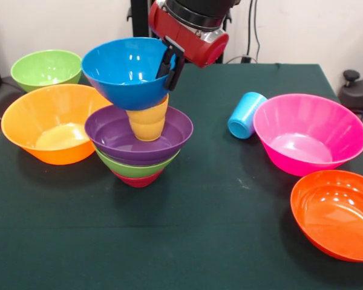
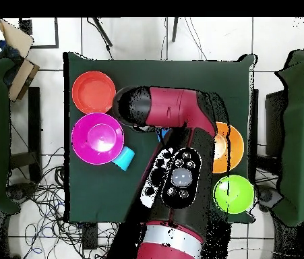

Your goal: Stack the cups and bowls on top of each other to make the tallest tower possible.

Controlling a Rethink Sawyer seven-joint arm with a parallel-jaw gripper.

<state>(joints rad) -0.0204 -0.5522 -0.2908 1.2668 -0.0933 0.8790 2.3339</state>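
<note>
Front view: large orange bowl [image 1: 53, 122] sits near the table's [image 1: 187, 241] left edge, just beside the tower [image 1: 139, 142]. A green bowl [image 1: 46, 68] lies behind it at the far left corner. On the right side the light blue cup [image 1: 246, 115] lies on its side, touching or just short of the large pink bowl [image 1: 310, 133]. The red-orange bowl [image 1: 336, 212] sits at the right edge, toward the near corner, just in front of the pink one.

Tower, bottom to top: small crimson bowl [image 1: 137, 179], second green bowl [image 1: 136, 167], purple bowl [image 1: 138, 134], then the yellow-orange cup [image 1: 148, 121] standing upright inside the purple bowl. The blue bowl [image 1: 128, 71] rests on or just over the cup's mouth, tilted; contact cannot be told.

Gripper [image 1: 170, 65]: black fingers pinch the blue bowl's right rim, one inside, one outside.

Tower stands left of table centre. Open green cloth runs along the whole near edge and through the middle between tower and blue cup.

Overhead view: the arm [image 2: 181, 175] covers the tower; pink, red-orange, orange and green bowls show around it.
</note>
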